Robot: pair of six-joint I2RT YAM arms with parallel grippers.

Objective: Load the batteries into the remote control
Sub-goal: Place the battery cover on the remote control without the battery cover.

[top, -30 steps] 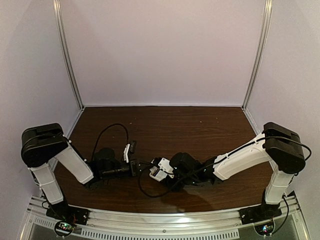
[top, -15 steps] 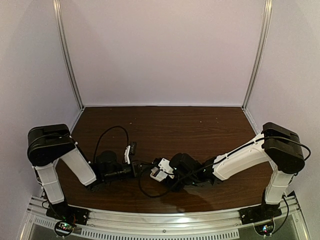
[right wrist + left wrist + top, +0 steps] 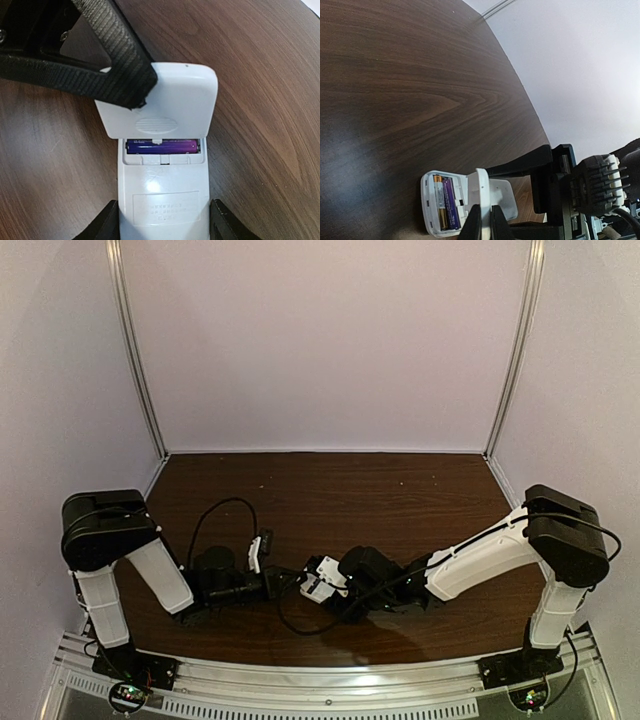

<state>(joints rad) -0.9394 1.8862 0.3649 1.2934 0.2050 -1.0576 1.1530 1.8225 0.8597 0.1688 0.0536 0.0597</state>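
Note:
The white remote control lies back-up on the table, and my right gripper is shut on its sides. Its battery bay is open. A gold-brown battery and a purple battery lie side by side inside. In the right wrist view only the purple battery shows. My left gripper is shut on the white battery cover, seen edge-on. The cover is tilted over the far end of the bay. From above, both grippers meet at the remote control.
Dark wood table with pale walls on three sides. A black cable loops off the left arm, and another curls under the right wrist. The metal rail runs along the near edge.
The left arm has shifted a little to the right, bringing its gripper and the cover closer to the remote. The right arm and the remote have not moved.

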